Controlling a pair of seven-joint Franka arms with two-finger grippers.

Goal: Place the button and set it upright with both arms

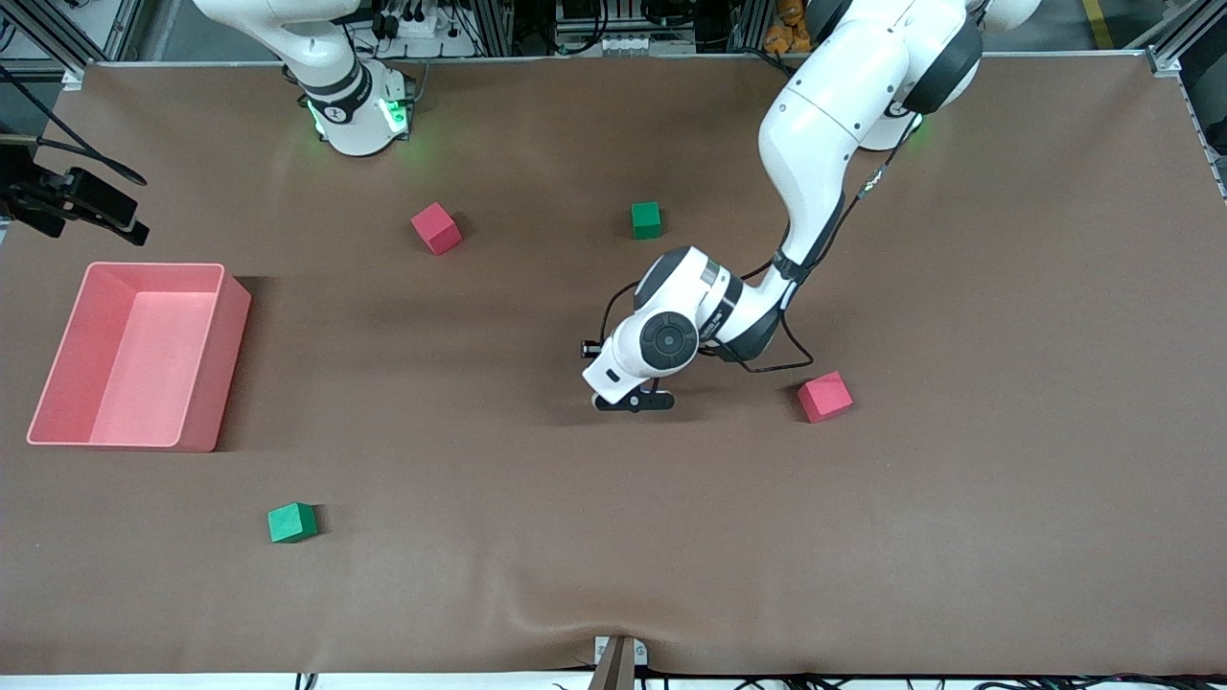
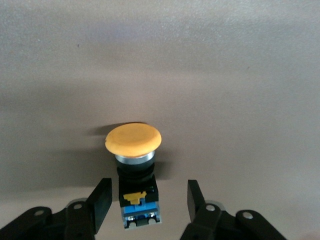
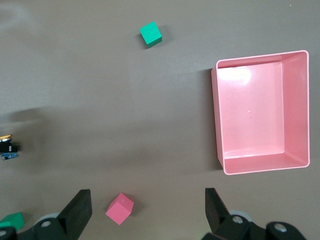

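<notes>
The button (image 2: pixel 135 165) lies on its side on the brown table, its orange cap pointing away from my left gripper (image 2: pixel 148 192). The left gripper is open, low over the table, with one finger (image 2: pixel 101 197) on each side of the button's black body and blue base, a gap on both sides. In the front view the left gripper (image 1: pixel 635 401) is at mid-table and hides the button. The button also shows at the edge of the right wrist view (image 3: pixel 7 147). My right gripper (image 3: pixel 147 210) is open and empty, high over the table.
A pink bin (image 1: pixel 225 355) stands at the right arm's end, also in the right wrist view (image 3: pixel 216 120). Red cubes (image 1: pixel 436 228) (image 1: pixel 824 397) and green cubes (image 1: pixel 646 219) (image 1: pixel 291 522) lie scattered on the table.
</notes>
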